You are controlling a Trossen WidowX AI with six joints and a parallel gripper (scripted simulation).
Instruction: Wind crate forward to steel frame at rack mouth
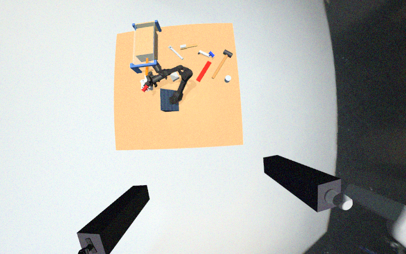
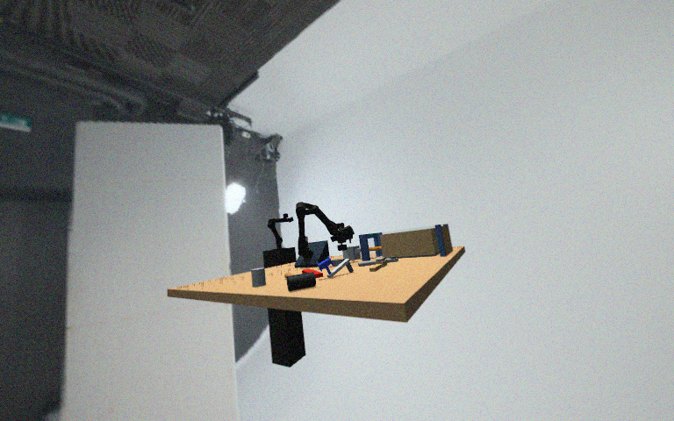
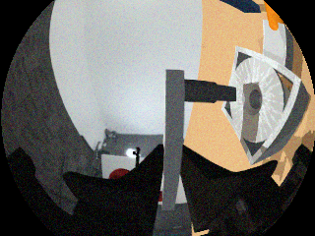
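The tan crate sits flat inside the clear-panelled cubby, set back behind the blue frame. An orange strap runs from its front towards the winch. My gripper is shut on the winch handle. The handle's grey bar stands across the wrist view, its dark key pointing towards the winch's round top. The key tip appears beside the round hole, not in it. The red grip shows by the fingers. The arm partly hides the winch in the top view.
A grey block stands under the arm. A wrench, a brush, a white-and-blue tool, a red bar, a mallet and a white cylinder lie or stand to the right. A dark block is at the arm's base.
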